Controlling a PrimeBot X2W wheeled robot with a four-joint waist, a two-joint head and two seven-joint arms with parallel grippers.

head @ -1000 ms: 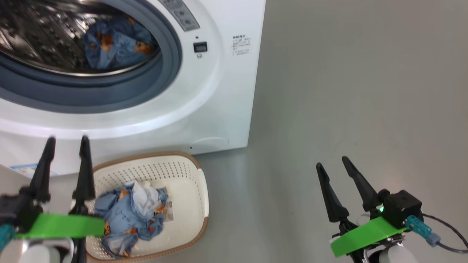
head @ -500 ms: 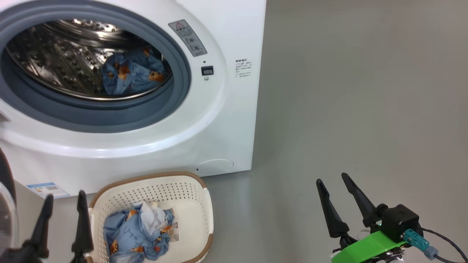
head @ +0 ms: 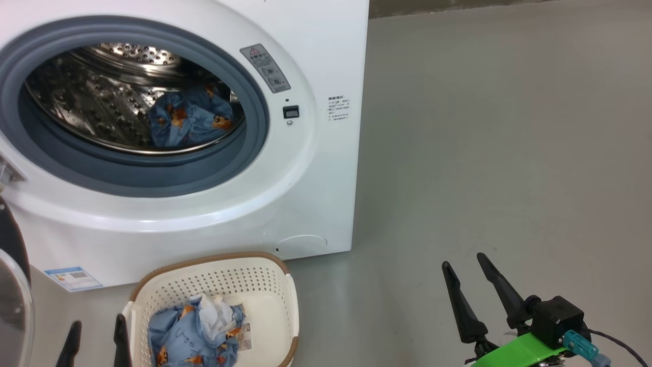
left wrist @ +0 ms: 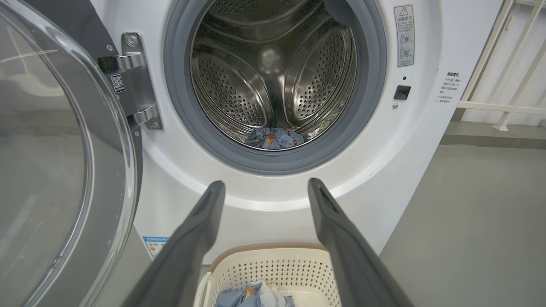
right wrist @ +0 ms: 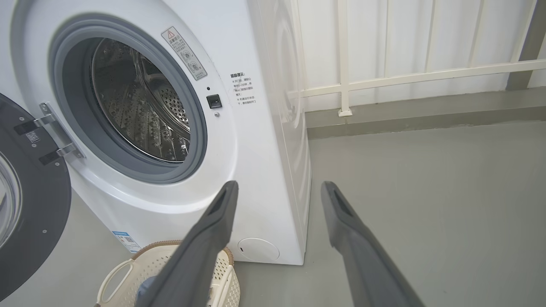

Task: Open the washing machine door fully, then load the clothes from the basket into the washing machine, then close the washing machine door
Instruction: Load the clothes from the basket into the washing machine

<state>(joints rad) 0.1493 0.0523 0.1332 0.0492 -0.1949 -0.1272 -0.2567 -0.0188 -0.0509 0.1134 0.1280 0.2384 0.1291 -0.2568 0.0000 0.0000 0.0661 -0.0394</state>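
Broadly, the washing machine (head: 305,204) is taking up the upper left of the head view. It is standing on the grey floor (head: 509,153) with its round mouth lying open, the grey-blue gasket (head: 153,176) ringing the steel drum (head: 91,102). The washing machine door (left wrist: 64,179) is hanging swung wide on its hinge and is filling the left side of the left wrist view with its clear glass window; in the head view its edge is showing at the lower left border. At the bottom centre-left of the head view, the basket (head: 277,290) is sitting on the floor near the machine's front. The clothes (head: 191,122) are lying in two places: one bundle of bear-printed blue fabric is resting low inside the drum, toward the right of the opening. Another bundle (head: 193,339), with white lining showing, is lying crumpled in the basket's left half. The left pincer (head: 98,329) is poking up from the bottom edge just left of the basket, its fingers spread and holding nothing. The right pincer (head: 464,270) is hovering over bare floor at the lower right, well apart from the basket, its fingers likewise spread and empty.
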